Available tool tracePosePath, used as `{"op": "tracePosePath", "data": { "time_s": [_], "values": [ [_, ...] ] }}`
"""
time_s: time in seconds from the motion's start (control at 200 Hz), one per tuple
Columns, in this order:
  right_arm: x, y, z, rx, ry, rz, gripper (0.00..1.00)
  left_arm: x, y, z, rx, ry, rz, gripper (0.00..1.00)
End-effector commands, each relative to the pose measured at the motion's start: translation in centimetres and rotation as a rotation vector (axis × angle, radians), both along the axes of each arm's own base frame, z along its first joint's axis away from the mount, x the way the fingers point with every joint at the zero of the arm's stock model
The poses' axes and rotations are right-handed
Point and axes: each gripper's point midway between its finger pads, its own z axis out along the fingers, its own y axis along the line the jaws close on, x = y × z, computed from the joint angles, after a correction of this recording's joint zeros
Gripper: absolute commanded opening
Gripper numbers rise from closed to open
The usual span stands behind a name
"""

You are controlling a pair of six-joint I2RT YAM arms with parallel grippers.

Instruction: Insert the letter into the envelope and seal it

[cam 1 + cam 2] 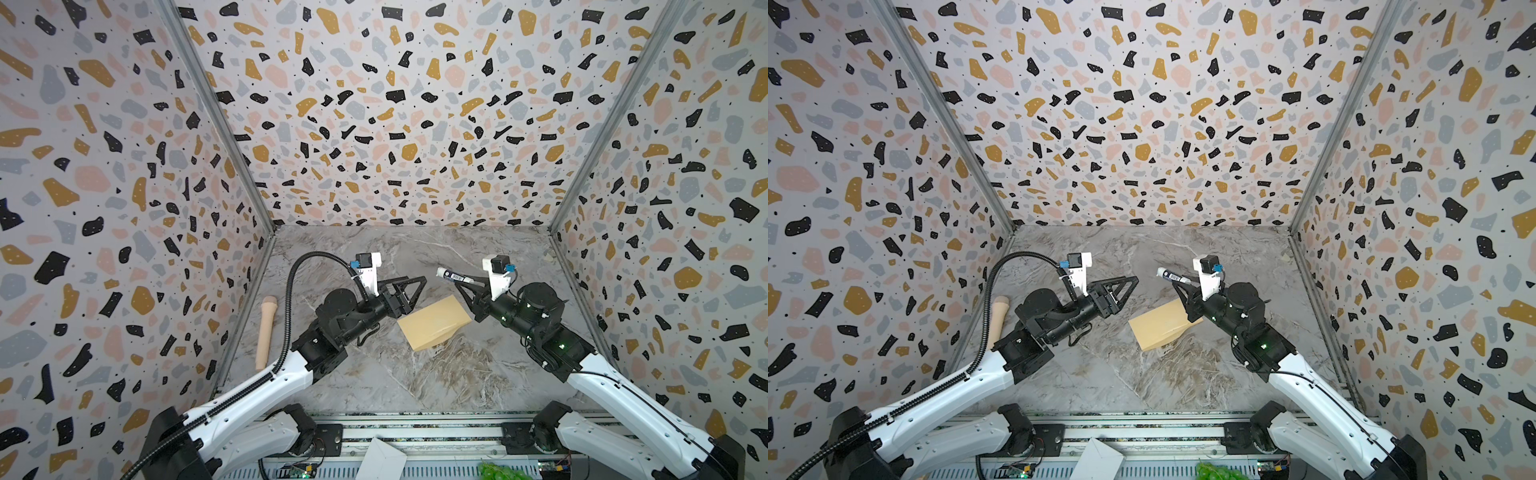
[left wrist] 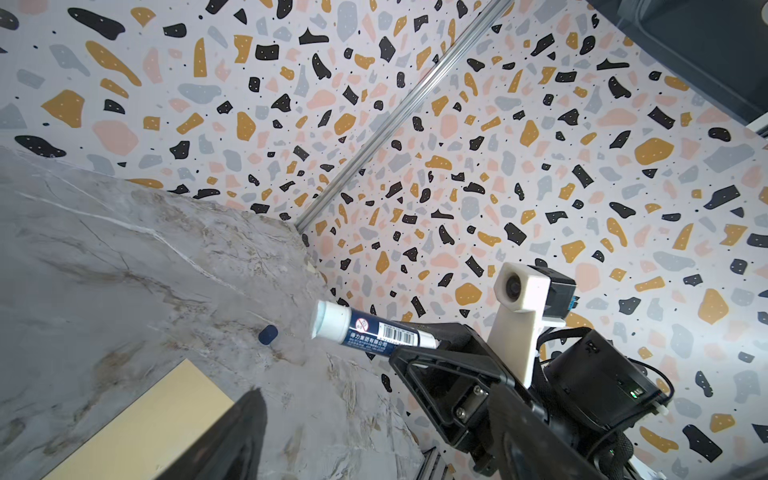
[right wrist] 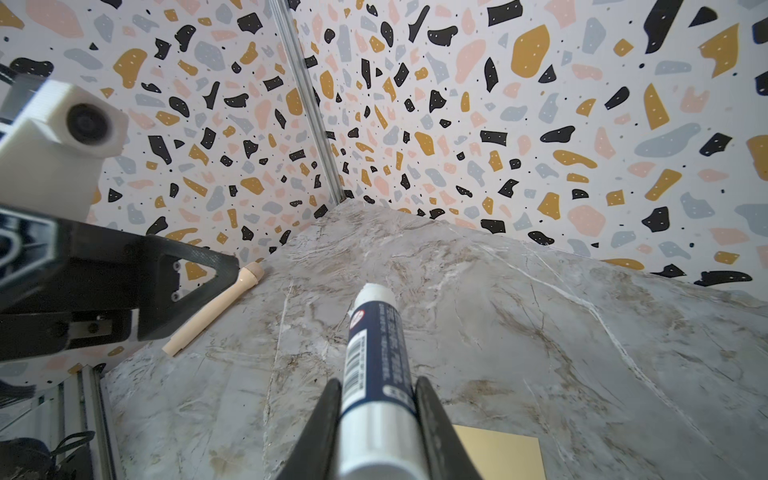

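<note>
**Glue stick aloft, envelope below and behind its tip**

My right gripper [image 3: 377, 388] is clamped on a glue stick [image 3: 376, 328], whose white tip points toward the far-left corner of the worktop [image 1: 374, 386]. The left gripper [image 1: 415, 294] hangs spread and empty. The envelope [image 1: 434, 322] lies flat mid-worktop, its long axis slanting from near left to far right. It sits under the right gripper, on the near side of the stick's tip. No letter shows, and I cannot tell whether it is inside.

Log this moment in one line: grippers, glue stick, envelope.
left gripper: open, empty | right gripper: shut on glue stick, raised | envelope: on table, not held | blue cap: on table
</note>
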Motion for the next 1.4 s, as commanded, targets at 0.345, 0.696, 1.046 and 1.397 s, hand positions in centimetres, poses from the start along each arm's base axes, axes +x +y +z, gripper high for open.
{"op": "tracePosePath", "data": {
  "time_s": [0.345,0.696,1.046,1.397],
  "values": [
    [1.8,4.1,-10.0,-0.65,0.112,-0.055,0.0,4.5,1.4,-13.3,0.267,0.233,0.145,0.52],
    [1.6,4.7,-15.0,-0.887,0.136,-0.063,0.0,5.8,0.4,-21.4,0.4,0.356,0.129,0.23],
    [1.7,5.0,-17.8,-1.011,0.145,-0.058,0.0,6.2,-0.9,-26.2,0.439,0.431,0.089,0.08],
    [1.9,5.3,-20.0,-1.085,0.151,-0.062,0.0,6.3,-1.1,-29.8,0.475,0.48,0.081,0.01]
  ]
}}
